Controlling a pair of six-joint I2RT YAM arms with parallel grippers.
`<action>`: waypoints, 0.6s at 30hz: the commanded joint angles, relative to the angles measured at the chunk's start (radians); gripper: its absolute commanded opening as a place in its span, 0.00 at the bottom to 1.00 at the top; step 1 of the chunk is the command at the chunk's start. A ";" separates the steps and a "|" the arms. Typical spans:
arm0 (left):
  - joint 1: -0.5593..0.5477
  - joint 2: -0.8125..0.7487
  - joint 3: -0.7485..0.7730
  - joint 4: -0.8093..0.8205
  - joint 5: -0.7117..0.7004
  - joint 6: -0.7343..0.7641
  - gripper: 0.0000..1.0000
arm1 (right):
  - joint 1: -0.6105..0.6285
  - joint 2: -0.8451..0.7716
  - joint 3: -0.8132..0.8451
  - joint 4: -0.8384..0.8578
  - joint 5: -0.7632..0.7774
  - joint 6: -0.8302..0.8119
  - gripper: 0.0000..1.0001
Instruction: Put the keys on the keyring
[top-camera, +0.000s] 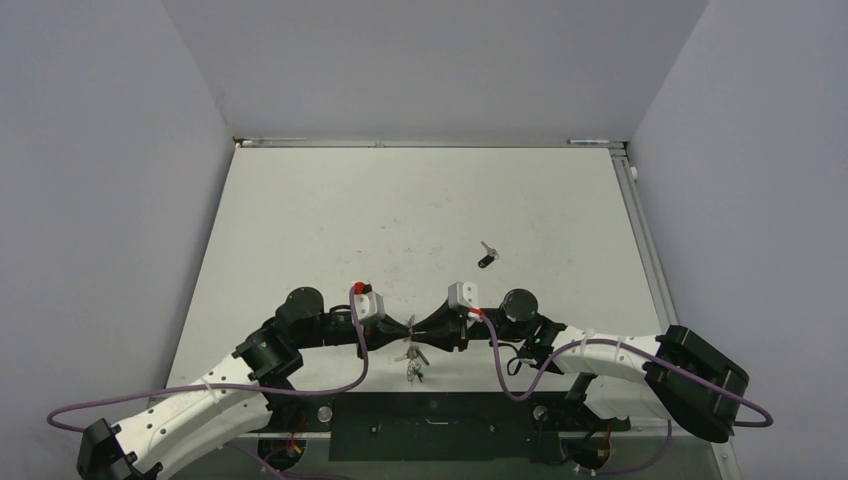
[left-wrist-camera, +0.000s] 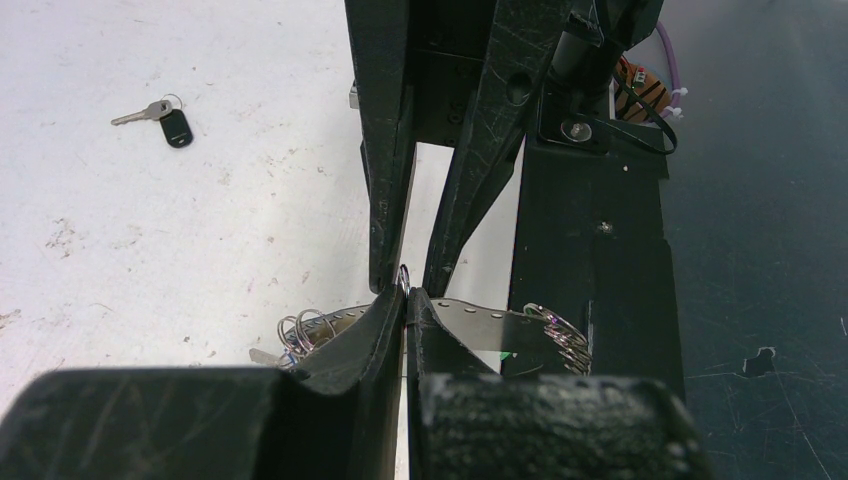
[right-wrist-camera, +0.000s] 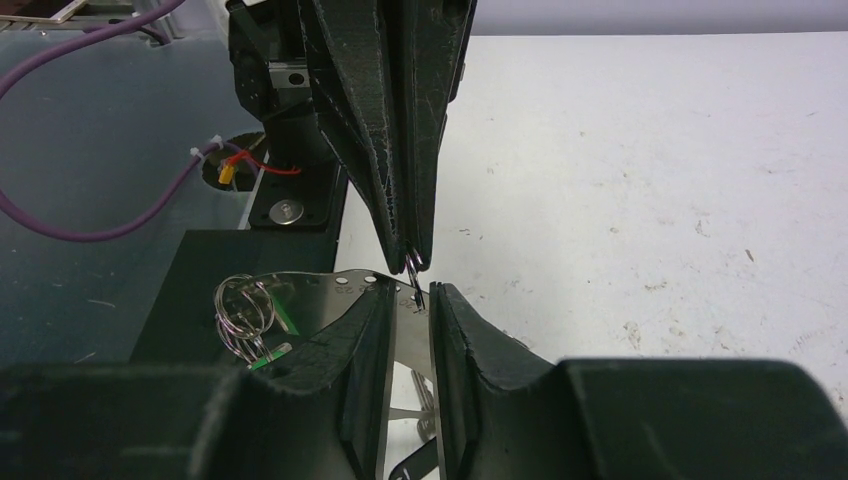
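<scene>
Keyring shows thin grey metal, keys dangling.

Matt white table scuffed and speckled with grey marks, keyring of bright bare metal, silver metal key (glossy black plastic head), matt black fingers, finely scratched.

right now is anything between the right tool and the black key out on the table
Nothing visible: bare table lies between the right tool and the black key. That tool and the left tool meet at the keyring.
</scene>
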 joint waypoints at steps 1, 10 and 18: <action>-0.004 -0.005 0.025 0.060 0.025 -0.001 0.00 | 0.006 -0.003 0.036 0.075 -0.028 -0.004 0.20; -0.004 -0.009 0.024 0.064 0.022 -0.004 0.00 | 0.006 0.012 0.032 0.095 -0.032 0.001 0.15; -0.004 -0.011 0.021 0.069 0.018 -0.004 0.00 | 0.007 0.014 0.026 0.123 -0.039 0.008 0.05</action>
